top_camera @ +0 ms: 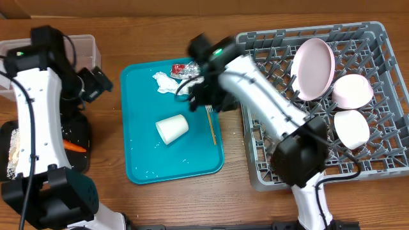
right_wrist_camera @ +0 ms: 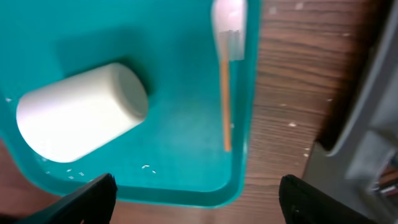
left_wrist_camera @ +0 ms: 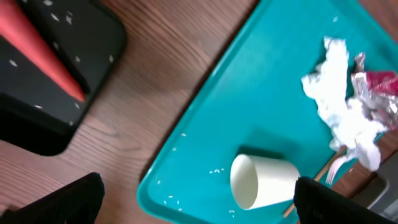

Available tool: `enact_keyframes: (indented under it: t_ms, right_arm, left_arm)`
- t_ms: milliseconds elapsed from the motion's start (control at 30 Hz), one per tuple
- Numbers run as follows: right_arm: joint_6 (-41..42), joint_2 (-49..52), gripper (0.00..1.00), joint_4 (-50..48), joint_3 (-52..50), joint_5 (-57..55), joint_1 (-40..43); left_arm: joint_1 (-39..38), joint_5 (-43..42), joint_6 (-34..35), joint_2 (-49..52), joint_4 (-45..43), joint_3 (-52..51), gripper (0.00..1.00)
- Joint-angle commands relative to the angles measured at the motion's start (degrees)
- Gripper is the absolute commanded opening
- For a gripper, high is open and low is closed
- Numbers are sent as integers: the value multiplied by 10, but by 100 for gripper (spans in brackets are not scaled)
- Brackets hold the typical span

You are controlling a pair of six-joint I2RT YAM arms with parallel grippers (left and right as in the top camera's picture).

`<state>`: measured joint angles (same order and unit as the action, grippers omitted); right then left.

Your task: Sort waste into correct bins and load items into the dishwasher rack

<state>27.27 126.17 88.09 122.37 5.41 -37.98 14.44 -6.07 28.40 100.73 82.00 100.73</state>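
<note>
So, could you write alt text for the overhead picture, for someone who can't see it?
A teal tray on a wooden table holds a tipped white cup, a fork, napkins and a foil wrapper, under the right robot arm. Right of it, a grey rack holds a plate and two bowls.

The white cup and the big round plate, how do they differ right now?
The cup lies on its side on the teal tray; the plate stands on edge in the grey rack. The cup is a small tapered tube; the plate is a wide, shallow disc. Both are plain pale dishes.
</note>
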Motion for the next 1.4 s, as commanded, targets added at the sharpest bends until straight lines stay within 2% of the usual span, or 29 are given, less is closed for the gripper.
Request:
enact_keyframes:
  t_ms: [0,100,300,433,600,767,1367]
  right_arm:
    - [48,-19,91,-10,14,-99,-73]
    - [60,-19,100,-30,14,-136,-123]
    - [123,-19,100,-70,14,-194,-192]
    - [157,-18,100,-97,3,-232,-217]
    - [180,-18,99,-136,-37,-250,-231]
    - [180,-18,97,-191,-91,-251,-232]
    - [210,-17,92,-250,-180,-297,-230]
  left_arm:
    - [5,40,9,-3,5,10,100]
    - [5,48,10,-3,4,10,100]
    - [6,63,-3,-3,8,10,100]
    - [36,63,42,-3,14,10,100]
    - [104,60,107,-3,42,10,100]
    - [152,66,110,-3,50,10,100]
    - [163,67,97,-3,64,9,100]
